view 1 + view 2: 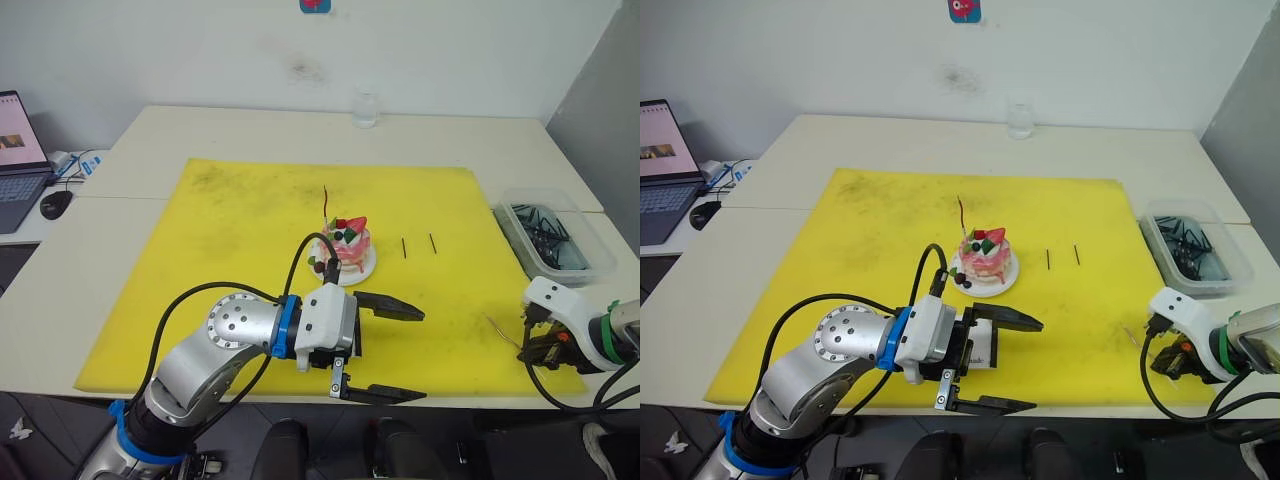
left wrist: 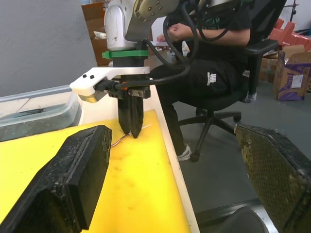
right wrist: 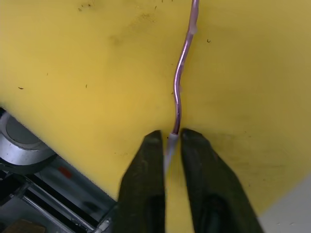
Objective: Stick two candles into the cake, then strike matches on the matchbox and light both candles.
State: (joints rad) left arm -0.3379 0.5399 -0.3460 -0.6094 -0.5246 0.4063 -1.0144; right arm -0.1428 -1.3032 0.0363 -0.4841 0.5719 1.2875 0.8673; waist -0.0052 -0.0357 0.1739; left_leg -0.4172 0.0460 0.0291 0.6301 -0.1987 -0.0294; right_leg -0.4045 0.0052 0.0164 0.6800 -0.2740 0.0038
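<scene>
Here the right gripper (image 3: 169, 141) pinches a candle (image 3: 181, 77) at the yellow mat's (image 1: 230, 230) near right corner; left gripper (image 1: 385, 352) gapes empty over its near edge.

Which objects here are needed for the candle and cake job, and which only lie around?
Needed:
- cake, one candle already standing in it
- second candle, pinched by the right gripper
- two matches on the yellow mat

Lying around:
- glass
- clear bin
- laptop
- mouse
</scene>
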